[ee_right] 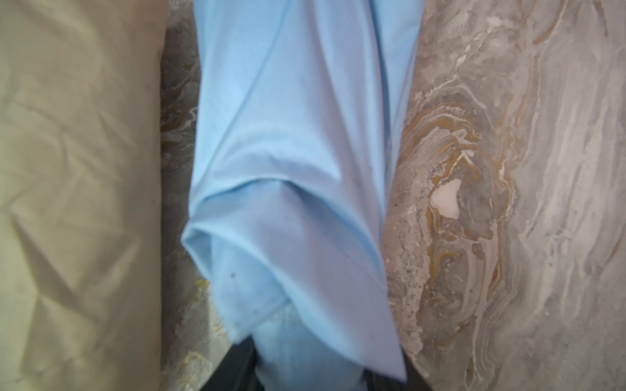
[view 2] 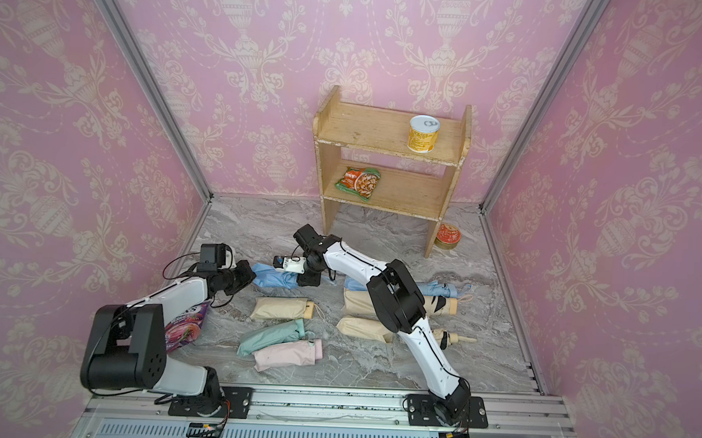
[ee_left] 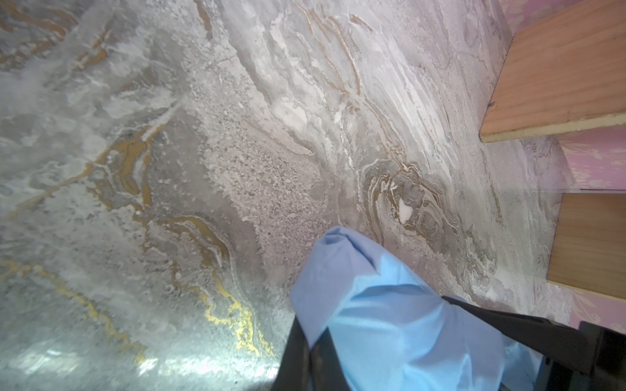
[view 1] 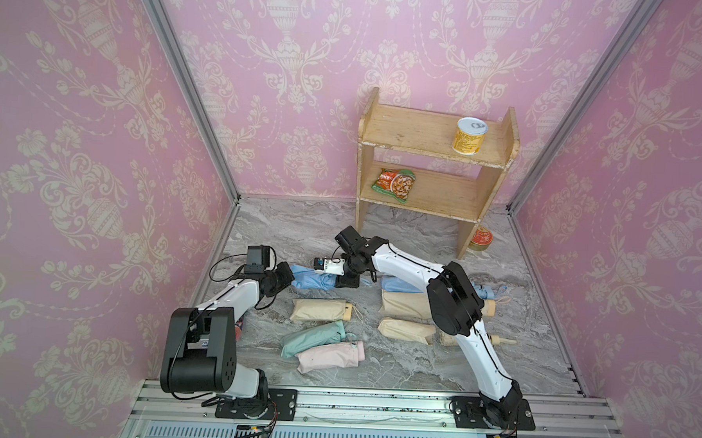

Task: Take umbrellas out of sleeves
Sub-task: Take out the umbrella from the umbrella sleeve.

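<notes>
Opposed grips explain both top views. The left gripper (view 1: 291,281) is clenched on the closed end of the light blue sleeve (view 1: 310,276), and the right gripper (view 1: 340,281) meets its other end, so the two arms can pull apart along the sleeve's length. That sleeve lies toward the back of the desk (view 1: 396,364), near the cream sleeve (view 1: 321,310). The mint sleeve (view 1: 313,336) and pink sleeve (view 1: 331,355) lie nearer the front.

Left wrist view: blue fabric is bunched between the black fingers (ee_left: 508,325). I judge this an anchoring hold that pins only the pouch. The wooden shelf (ee_left: 559,74) stands beyond.

Right wrist view: the sleeve's mouth gapes, and the light blue umbrella (ee_right: 305,352) emerges from it into the right gripper, which grasps that end. I judge that most of the umbrella is not yet out.
</notes>
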Controlling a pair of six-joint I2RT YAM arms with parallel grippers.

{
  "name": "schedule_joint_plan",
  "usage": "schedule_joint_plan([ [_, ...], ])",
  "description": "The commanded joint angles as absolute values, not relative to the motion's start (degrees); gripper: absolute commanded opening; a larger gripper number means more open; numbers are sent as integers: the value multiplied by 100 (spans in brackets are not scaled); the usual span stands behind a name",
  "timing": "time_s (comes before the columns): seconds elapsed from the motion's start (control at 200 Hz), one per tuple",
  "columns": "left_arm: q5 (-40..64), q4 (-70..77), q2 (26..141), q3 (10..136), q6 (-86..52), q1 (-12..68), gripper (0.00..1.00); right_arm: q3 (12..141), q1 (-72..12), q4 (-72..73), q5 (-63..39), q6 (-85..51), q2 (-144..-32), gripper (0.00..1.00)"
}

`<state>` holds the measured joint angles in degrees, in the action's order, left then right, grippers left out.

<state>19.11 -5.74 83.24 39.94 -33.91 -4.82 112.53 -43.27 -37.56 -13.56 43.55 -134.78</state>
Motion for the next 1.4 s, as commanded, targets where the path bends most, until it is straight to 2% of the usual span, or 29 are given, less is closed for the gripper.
schedule_joint_plan([
  [0.0,1212,-730,8411,4132,-3242,-740,0,11201,-4111,-4213,-1339,4474,-13106,41],
  [0.195,1510,-541,8555,4060,-3322,-738,0,11417,-4113,-4465,-1394,4557,-13244,54],
  [0.365,1632,-494,8615,4030,-3292,-738,0,11514,-4122,-4584,-1387,4606,-13300,60],
  [0.67,1640,-635,8584,4143,-3157,-739,0,11593,-4179,-4544,-1305,4566,-13486,58],
  [0.786,1475,-743,8530,4148,-3090,-741,0,11636,-4206,-4542,-1277,4553,-13550,49],
  [0.961,1277,-851,8474,4381,-3064,-742,0,11619,-4202,-4526,-1117,4564,-13562,47],
  [1.396,536,-1258,8454,4673,-2736,-811,0,11419,-4201,-4526,-876,4621,-13491,46],
])
